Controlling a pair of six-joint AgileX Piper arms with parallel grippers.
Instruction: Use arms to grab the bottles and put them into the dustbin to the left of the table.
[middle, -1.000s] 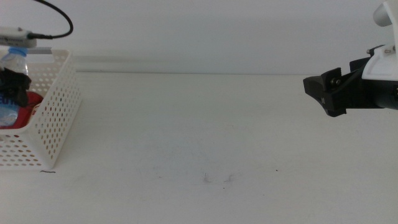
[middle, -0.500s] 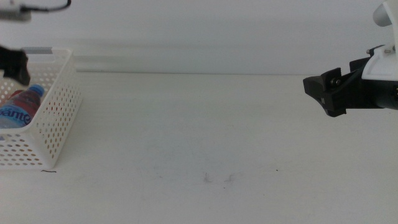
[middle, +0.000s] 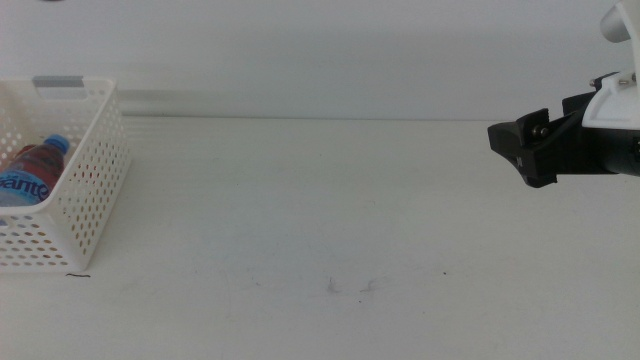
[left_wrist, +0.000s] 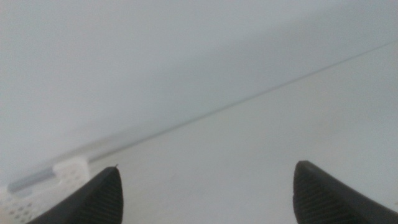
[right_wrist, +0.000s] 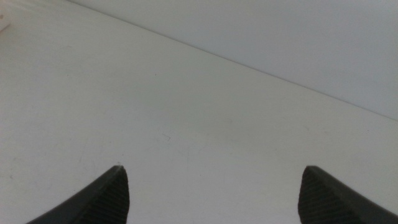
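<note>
Water bottle (middle: 25, 180) lies binned in the dustbin (middle: 95, 190), table's left edge; both grippers, left (left_wrist: 205, 193) and right (middle: 525, 150), jaws spread, empty

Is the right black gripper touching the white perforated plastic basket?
Apart. The middle view shows the right gripper far across bare table from the basket.

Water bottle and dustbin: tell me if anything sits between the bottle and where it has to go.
Nothing does: the water bottle already lies on its side inside the dustbin, with something red under it. No other bottle shows on the table. The right gripper hangs open at the right edge; the left gripper is open, above the dustbin's rim.
</note>
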